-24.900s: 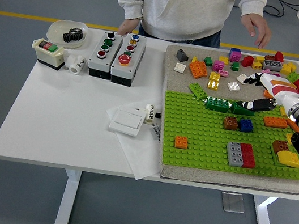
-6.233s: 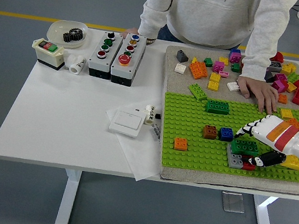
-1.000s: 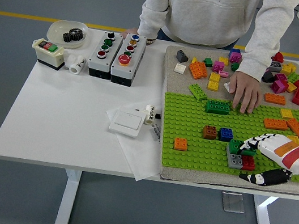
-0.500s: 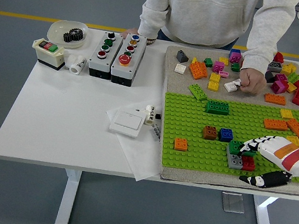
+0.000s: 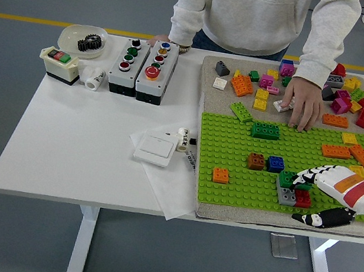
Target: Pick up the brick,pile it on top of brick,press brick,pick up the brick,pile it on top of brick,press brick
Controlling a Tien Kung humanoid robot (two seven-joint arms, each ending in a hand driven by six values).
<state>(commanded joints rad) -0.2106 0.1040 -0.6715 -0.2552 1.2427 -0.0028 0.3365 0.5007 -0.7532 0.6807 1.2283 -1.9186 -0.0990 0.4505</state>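
green studded baseplate (image 5: pixel 234 160) covers the near part of a grey mat (image 5: pixel 208 84) on the white table (image 5: pixel 70 138). near its front edge sits a small stack: a dark green brick (image 5: pixel 288 178) resting on top of a grey brick (image 5: pixel 286 194) and a red brick (image 5: pixel 302 197) that lie side by side. the right hand (image 5: pixel 319 194), white with black fingertips and orange and red stripes, comes in from the right edge with its fingers spread; the upper fingers (image 5: pixel 303 177) touch the green brick's right end, while the thumb (image 5: pixel 315 217) lies apart on the mat's front strip, gripping nothing. a brown brick (image 5: pixel 256 162) and a blue brick (image 5: pixel 275 163) sit just beside each other further in, an orange brick (image 5: pixel 220 174) stands alone to the left, and a wide green brick (image 5: pixel 265 130) lies near the plate's far edge. loose bricks of many colours (image 5: pixel 260 86) litter the mat beyond. the person's hand (image 5: pixel 302 105) rests flat on the mat among them, by a white piece. two button boxes (image 5: pixel 141 68), a white switch (image 5: pixel 154 149) and a bowl holding a black gear (image 5: pixel 81 40) stand on the table's left part.
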